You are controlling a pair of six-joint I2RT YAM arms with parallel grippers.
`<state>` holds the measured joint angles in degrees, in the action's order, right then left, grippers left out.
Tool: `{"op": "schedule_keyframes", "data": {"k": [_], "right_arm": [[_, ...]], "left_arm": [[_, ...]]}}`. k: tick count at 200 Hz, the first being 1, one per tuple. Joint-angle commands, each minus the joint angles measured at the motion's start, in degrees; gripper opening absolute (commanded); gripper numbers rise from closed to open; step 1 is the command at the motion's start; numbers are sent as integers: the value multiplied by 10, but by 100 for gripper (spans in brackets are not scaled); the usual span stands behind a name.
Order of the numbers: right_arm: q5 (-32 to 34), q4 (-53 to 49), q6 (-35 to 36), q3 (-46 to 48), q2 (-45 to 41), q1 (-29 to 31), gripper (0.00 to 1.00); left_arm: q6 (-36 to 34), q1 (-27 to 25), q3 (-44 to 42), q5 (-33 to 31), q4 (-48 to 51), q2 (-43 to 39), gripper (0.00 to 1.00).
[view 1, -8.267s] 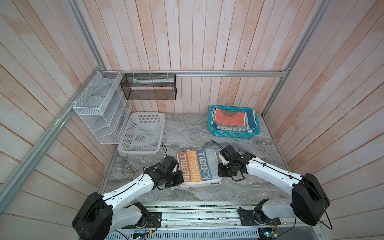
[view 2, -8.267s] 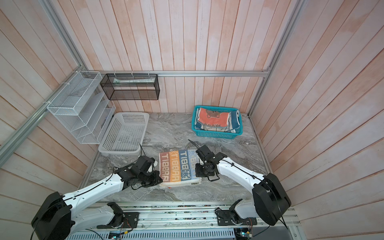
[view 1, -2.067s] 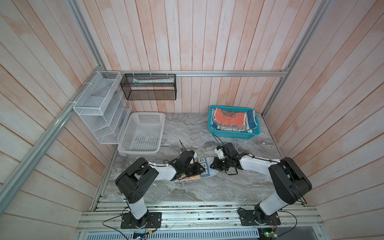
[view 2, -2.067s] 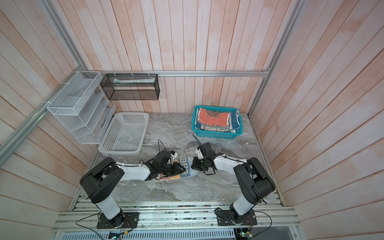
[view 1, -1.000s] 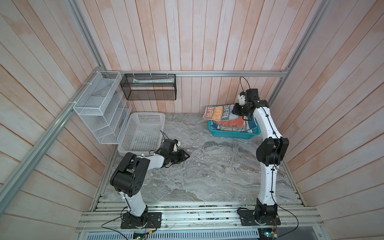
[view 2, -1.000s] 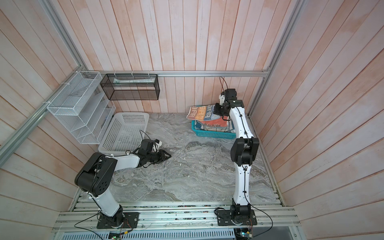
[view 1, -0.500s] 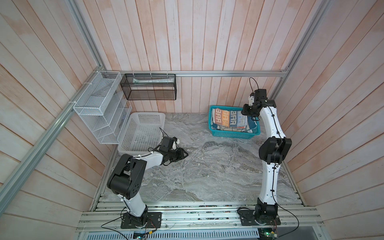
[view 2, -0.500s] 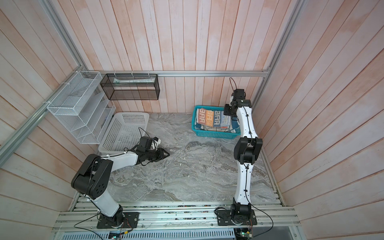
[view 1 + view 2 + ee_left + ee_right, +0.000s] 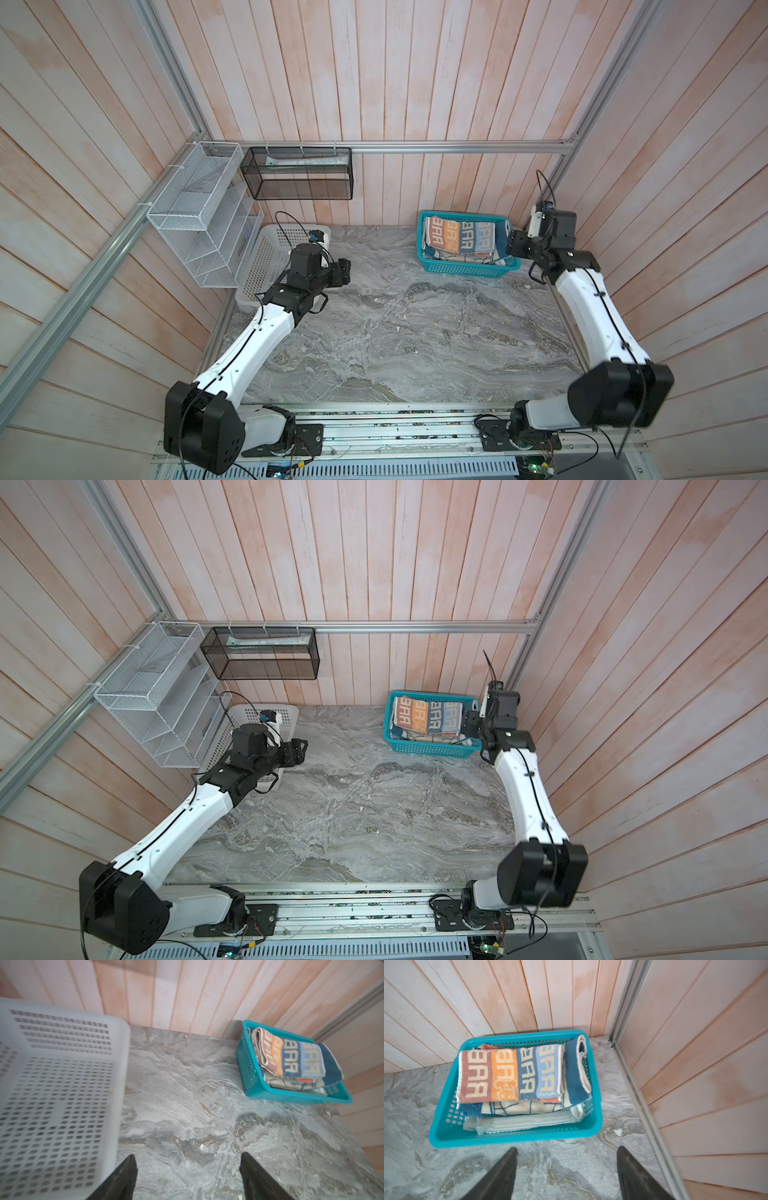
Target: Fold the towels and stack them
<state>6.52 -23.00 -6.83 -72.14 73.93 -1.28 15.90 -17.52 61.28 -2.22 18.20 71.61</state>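
Note:
The towels lie folded in a stack inside the teal basket at the back right. On top is the block-lettered towel. Under it show a coral-orange sliver, a blue-cream towel and a white towel. My right gripper hovers just off the basket's right side, open and empty. My left gripper is open and empty over bare marble beside the white basket.
A white wire rack and a black mesh basket hang on the back-left walls. The grey marble table spreads between the arms. A metal rail runs along the table's right edge close to my right gripper.
My right gripper let go of the block-lettered towel onto the stack in the teal basket, opened and drew back to the right. My left gripper opened and lifted beside the white basket.

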Motion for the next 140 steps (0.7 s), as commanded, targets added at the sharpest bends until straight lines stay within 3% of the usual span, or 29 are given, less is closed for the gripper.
{"op": "schedule_keyframes", "data": {"k": [1, 14, 38, 54, 79, 99, 140], "right_arm": [[63, 189, 4, 160, -122, -4, 98], [58, 267, 6, 261, -203, -6, 98], [36, 436, 24, 447, -322, -6, 98], [47, 501, 34, 527, -353, -7, 98], [48, 562, 37, 588, -310, -7, 98], [36, 659, 32, 627, -239, -8, 98], [10, 833, 32, 660, -109, -14, 98]], "left_arm": [[-57, 21, -26, -113, -6, -46, 90], [-78, 43, -80, -122, -74, -81, 100], [-93, 104, -173, -92, -174, -126, 100], [-94, 144, -227, -67, -218, -132, 100], [-123, 178, -328, -91, -333, -136, 100], [-142, 195, -418, -70, -472, -138, 100], [-133, 210, -464, -26, -598, -87, 100]]}}
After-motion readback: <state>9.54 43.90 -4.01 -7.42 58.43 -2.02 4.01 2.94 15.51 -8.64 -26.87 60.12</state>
